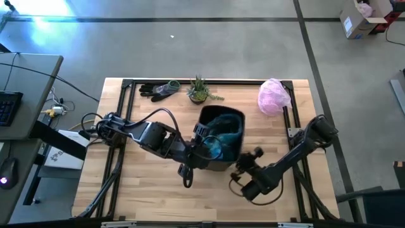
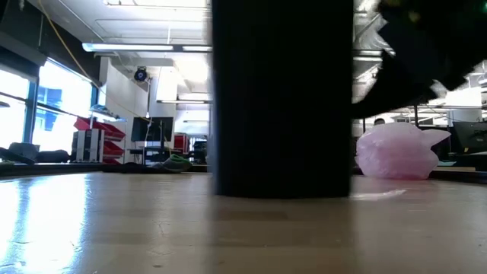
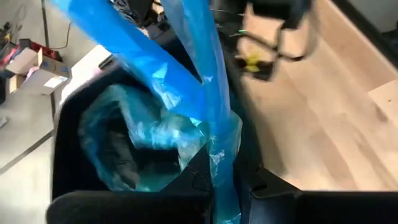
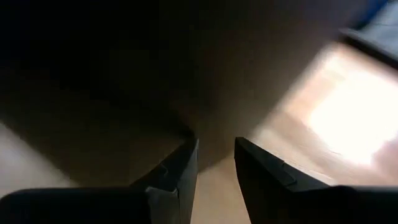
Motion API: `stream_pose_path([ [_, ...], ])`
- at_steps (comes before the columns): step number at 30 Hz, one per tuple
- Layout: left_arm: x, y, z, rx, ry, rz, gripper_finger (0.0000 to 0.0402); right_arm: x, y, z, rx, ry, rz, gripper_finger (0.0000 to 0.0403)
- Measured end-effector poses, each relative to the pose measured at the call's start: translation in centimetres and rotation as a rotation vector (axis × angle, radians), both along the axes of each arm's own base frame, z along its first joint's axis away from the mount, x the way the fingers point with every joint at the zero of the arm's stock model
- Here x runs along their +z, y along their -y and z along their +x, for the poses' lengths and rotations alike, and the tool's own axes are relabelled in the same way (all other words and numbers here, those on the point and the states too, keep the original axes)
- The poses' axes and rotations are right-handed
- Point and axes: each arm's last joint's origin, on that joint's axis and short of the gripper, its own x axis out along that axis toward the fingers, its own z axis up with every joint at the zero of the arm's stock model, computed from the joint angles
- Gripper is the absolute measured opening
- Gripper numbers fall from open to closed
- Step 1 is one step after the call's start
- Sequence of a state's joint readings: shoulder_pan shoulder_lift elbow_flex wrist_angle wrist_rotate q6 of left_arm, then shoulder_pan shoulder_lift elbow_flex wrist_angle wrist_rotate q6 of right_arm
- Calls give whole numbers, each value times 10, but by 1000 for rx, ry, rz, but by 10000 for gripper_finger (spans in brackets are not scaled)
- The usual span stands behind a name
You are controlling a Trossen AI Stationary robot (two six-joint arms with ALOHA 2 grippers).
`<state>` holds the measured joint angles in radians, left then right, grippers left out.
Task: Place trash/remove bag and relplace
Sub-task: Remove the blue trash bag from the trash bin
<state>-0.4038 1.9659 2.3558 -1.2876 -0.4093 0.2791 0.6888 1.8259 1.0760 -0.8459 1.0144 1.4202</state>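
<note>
A black bin stands mid-table, seen as a dark column in the low view. The teal bag lines it, crumpled at the mouth. My left gripper is over the bin's near rim, slanting down, shut on the bag's blue tie. My right gripper hangs low by the bin's near right corner. Its fingers are open, with nothing between them, and face the dark bin wall. The trash is out of view. My left gripper pinches the blue drawstring band between its two fingers, together with some crumpled teal film at the bag's mouth. The fingers come slanting down from the table's left. The rest of the bag sits inside the bin.
A pale pink bag lies at the far right of the table, also in the low view. A small green plant and dark gloves lie along the far edge. Bare wood shows near the front edge.
</note>
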Motion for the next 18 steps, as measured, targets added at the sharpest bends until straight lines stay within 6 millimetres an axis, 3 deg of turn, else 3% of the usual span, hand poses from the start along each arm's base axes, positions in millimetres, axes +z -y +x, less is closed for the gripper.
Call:
stream_pose_path([
  [7, 0, -6, 0, 12, -7, 69, 0, 10, -9, 43, 167, 140, 46, 96],
  [18, -8, -16, -18, 91, -167, 273, 0, 25, -7, 77, 283, 282, 81, 87],
])
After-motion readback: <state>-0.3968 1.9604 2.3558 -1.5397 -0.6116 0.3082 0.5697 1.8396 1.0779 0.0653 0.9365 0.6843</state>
